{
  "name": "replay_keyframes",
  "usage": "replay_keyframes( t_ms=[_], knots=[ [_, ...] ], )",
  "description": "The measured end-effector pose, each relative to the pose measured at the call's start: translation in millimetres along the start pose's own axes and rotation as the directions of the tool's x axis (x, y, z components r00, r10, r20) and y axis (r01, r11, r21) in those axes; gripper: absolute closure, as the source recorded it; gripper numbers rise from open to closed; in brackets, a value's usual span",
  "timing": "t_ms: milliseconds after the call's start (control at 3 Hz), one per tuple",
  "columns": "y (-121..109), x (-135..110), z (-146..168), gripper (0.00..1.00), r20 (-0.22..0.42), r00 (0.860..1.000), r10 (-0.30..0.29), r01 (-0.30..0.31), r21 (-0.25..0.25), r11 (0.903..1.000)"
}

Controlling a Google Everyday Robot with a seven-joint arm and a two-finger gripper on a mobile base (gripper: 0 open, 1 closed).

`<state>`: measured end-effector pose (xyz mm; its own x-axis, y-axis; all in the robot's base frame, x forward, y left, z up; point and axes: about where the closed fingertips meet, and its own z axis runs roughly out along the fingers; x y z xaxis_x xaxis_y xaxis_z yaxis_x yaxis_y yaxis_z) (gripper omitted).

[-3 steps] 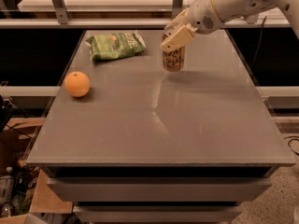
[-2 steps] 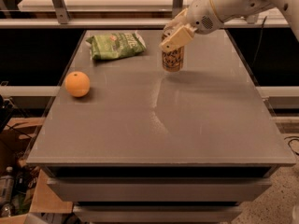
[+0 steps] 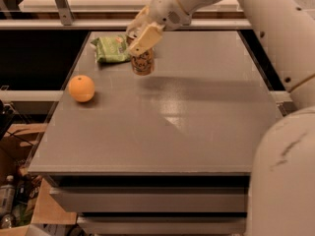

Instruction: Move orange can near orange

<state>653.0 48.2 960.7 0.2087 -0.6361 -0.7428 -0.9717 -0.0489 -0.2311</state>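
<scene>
The biggest thing in view is the grey table [image 3: 197, 132], a wide flat top on a base with drawer-like fronts, and it fills the middle of the camera view. Next is the white robot arm [image 3: 275, 28], which comes from the right side, goes up along the right edge and then reaches to the left over the far part of the table. A pale rounded part of the robot [image 3: 285, 181] covers the lower right corner. On the floor to the left of the table there is a cardboard box [image 3: 15, 141], and a bottle [image 3: 6, 194] stands lower down beside it. On the far left part of the table lies the green snack bag [image 3: 110, 48], flat and a little crumpled. The orange [image 3: 81, 88] sits alone near the left edge of the table, closer to the camera than the bag. The orange can [image 3: 142, 63] is held upright in front of the right part of the bag, and well apart from the orange. Its bottom hangs clear of the table. The gripper [image 3: 139, 39] reaches the can at a slant from the upper right, and its pale fingers [image 3: 146, 37] are clamped on the upper part of the can, one in front and one behind.
</scene>
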Motion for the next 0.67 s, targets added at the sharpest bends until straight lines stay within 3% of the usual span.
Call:
replay_keyframes(
  t_ms=[333, 667],
  knots=[
    [16.0, -44.0, 41.7, 1.00, 0.054, 0.992, -0.118, 0.124, -0.116, 0.9855],
    [40.8, -66.3, 67.1, 1.00, 0.132, 0.976, -0.172, 0.196, -0.195, 0.9611]
  ],
)
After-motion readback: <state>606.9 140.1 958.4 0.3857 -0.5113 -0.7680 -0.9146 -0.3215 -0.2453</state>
